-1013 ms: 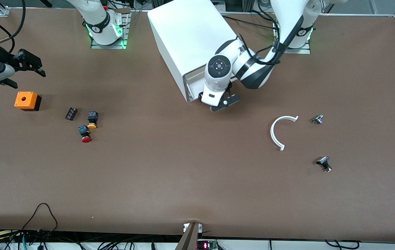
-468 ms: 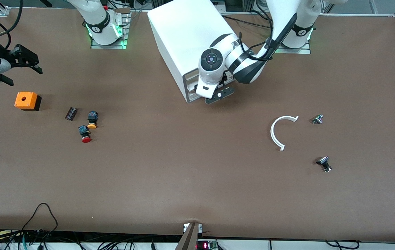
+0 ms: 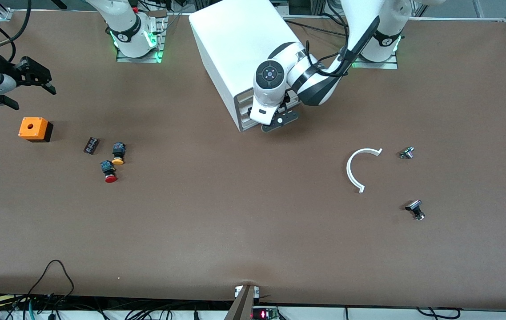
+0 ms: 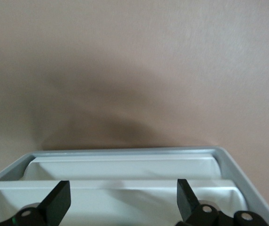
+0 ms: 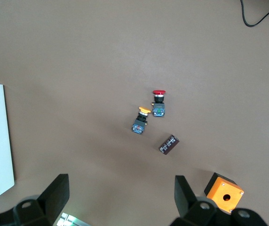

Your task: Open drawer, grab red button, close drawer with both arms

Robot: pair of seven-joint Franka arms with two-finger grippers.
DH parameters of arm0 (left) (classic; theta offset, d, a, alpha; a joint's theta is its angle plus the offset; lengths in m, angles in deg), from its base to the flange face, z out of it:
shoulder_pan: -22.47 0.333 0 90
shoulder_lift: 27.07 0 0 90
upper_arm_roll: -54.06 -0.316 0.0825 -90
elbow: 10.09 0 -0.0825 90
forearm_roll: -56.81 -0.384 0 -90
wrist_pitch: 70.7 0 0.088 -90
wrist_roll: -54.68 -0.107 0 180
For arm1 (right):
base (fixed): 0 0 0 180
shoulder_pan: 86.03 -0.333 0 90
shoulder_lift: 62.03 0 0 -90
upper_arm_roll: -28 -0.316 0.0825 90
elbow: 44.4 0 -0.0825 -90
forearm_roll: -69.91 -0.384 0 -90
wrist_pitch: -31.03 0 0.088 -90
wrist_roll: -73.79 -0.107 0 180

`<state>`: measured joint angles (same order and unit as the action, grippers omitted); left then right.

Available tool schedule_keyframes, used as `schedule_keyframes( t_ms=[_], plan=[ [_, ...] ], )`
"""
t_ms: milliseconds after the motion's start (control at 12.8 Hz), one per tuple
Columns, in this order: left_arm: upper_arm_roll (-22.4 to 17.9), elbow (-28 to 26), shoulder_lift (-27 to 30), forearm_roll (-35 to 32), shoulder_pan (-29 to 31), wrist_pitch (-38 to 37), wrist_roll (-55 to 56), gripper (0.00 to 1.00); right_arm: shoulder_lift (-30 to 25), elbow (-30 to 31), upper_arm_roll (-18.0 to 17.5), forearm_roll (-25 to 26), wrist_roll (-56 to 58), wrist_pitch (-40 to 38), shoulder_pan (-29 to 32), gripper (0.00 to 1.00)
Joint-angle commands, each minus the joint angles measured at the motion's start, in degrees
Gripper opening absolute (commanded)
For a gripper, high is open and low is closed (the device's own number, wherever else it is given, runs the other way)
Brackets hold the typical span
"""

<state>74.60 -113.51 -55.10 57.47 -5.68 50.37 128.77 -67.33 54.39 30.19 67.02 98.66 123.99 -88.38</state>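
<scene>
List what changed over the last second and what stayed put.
The left gripper moved from over the table in to the cabinet's drawer fronts, fingers open, gripping nothing. The right gripper shifted slightly, open, above the orange box. The red button and other parts stayed put.

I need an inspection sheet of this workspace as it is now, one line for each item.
Surface: brown table, flat.
Job's things: white cabinet between the arm bases, drawers shut; red button on the table toward the right arm's end.
Clutter: yellow-orange button, small black block, orange box with a hole, white curved piece, two small metal parts.
Grippers: left gripper open at the cabinet's drawer front; right gripper open, above the table near the orange box.
Cables: black cables at the table edge nearest the camera.
Surroundings: metal frame rails and floor beyond the table, electronics with a small red display at the near edge.
</scene>
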Motion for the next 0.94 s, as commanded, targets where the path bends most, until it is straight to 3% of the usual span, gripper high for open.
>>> schedule_keyframes(
  t_ms=[0,468,857],
  plan=[
    [-0.2,2.0,1.9,-3.2,4.3,-1.0,0.6,0.99,0.2,-1.1,-0.5,0.9,-1.4,-1.1,0.2,1.0],
    [0.0,3.7,8.4,-9.4,14.3,-3.9,0.4,0.99,0.2,-1.1,-1.1,0.4,-1.6,-0.9,0.1,1.0],
    [0.1,9.1,9.0,-11.5,20.0,-14.3,-4.2,0.99,-0.1,-1.2,-1.7,0.6,-1.6,-0.7,0.2,0.99]
  ],
)
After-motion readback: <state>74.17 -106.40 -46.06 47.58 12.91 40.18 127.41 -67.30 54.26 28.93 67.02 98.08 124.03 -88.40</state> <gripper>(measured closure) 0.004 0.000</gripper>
